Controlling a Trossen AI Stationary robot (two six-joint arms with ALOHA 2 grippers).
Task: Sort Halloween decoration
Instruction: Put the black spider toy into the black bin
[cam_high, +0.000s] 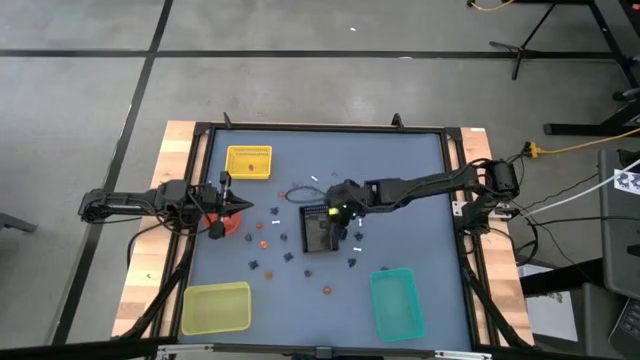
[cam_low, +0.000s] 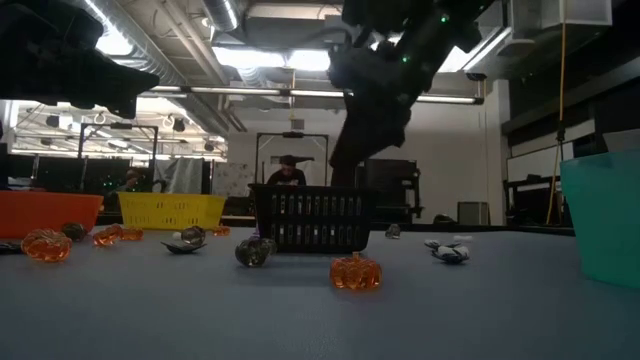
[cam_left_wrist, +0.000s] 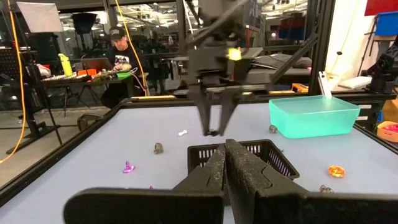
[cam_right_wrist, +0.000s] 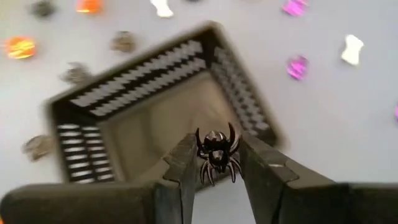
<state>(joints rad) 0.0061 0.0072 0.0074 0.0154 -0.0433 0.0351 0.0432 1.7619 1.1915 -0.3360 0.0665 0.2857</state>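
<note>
Blue-grey table (cam_high: 420, 200) carries four containers: a teal bin (cam_high: 397, 302) at the near right, a yellow-green bin (cam_high: 215, 307) at the near left, a yellow basket (cam_high: 249, 162) at the far left, and a black slotted tray (cam_high: 319, 229) near the middle. An orange container (cam_low: 45, 212) stands at the left edge, under the left arm. The right gripper (cam_right_wrist: 214, 163) hangs over the black tray, just above its rim, and its two fingers are clamped on a small black spider trinket (cam_right_wrist: 216, 153). The left gripper (cam_left_wrist: 225, 163) waits at the left side of the table, its fingers pressed together and holding nothing. The other Halloween trinkets lie scattered on the table around the tray: orange pumpkins (cam_low: 356, 271), white bones (cam_right_wrist: 352, 48), purple pieces (cam_right_wrist: 297, 65) and dark ones (cam_low: 253, 251).
</note>
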